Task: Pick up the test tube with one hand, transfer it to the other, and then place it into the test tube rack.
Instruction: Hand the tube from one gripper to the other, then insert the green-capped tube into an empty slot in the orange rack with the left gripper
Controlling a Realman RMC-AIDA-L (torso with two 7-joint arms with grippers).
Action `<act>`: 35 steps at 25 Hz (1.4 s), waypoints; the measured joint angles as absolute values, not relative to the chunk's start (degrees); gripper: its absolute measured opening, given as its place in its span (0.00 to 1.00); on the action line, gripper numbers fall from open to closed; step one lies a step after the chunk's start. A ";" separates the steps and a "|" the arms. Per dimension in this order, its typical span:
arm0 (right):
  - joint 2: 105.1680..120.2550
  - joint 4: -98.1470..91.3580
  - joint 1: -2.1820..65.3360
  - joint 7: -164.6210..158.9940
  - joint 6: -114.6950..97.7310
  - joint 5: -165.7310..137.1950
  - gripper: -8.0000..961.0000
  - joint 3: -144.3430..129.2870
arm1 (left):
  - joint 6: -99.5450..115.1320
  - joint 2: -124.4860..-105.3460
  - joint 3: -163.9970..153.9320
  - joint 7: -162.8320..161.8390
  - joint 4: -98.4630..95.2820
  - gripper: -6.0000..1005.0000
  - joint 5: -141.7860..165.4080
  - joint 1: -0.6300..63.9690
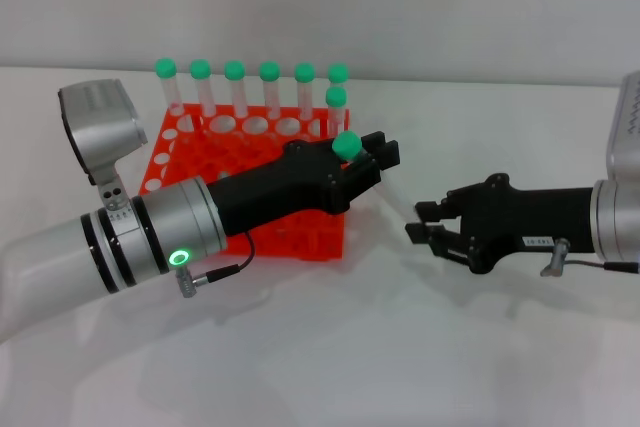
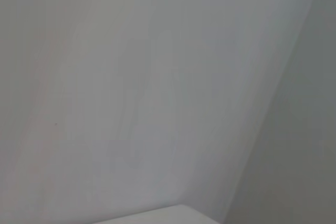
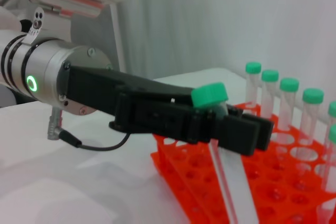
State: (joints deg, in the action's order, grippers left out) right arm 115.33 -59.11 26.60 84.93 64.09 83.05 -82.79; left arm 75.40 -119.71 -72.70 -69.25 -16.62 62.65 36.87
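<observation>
My left gripper (image 1: 366,159), on the green-lit arm, is shut on the test tube (image 1: 347,145) just below its green cap. It holds the tube slanted just off the right side of the orange-red test tube rack (image 1: 300,239), its lower end towards my right gripper. In the right wrist view the left gripper (image 3: 231,129) clamps the tube (image 3: 230,177), whose clear body slants down in front of the rack's holes (image 3: 197,179); the tip is out of view. My right gripper (image 1: 422,222) is still around the tube's lower end, just starting to open, right of the rack and apart from it. The left wrist view shows only a blank pale surface.
Several other green-capped tubes (image 1: 235,71) stand in the rack's back row, with one more (image 1: 336,97) just in front at the right end. They also show in the right wrist view (image 3: 290,85). A white table (image 1: 400,347) lies under everything.
</observation>
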 joint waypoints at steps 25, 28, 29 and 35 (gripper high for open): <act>115.22 -47.51 24.04 84.74 63.85 84.33 0.89 -68.94 | 55.04 -119.30 -77.79 -88.92 -55.13 0.23 76.81 27.17; 115.22 -47.43 23.84 84.69 64.04 84.65 0.89 -68.65 | 51.29 -119.24 -79.92 -92.31 -58.12 0.23 78.28 25.63; 115.24 -47.42 23.83 84.67 64.13 84.67 0.89 -68.63 | 50.39 -119.24 -80.11 -93.67 -58.91 0.23 79.45 25.27; 115.36 -47.30 23.81 84.61 64.39 84.78 0.89 -68.59 | 49.52 -118.94 -79.54 -104.30 -61.52 0.23 88.01 25.39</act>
State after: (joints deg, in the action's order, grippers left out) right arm 115.36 -47.30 23.81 84.61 64.39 84.78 -68.59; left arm 49.52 -118.94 -79.54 -104.30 -61.52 88.01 25.39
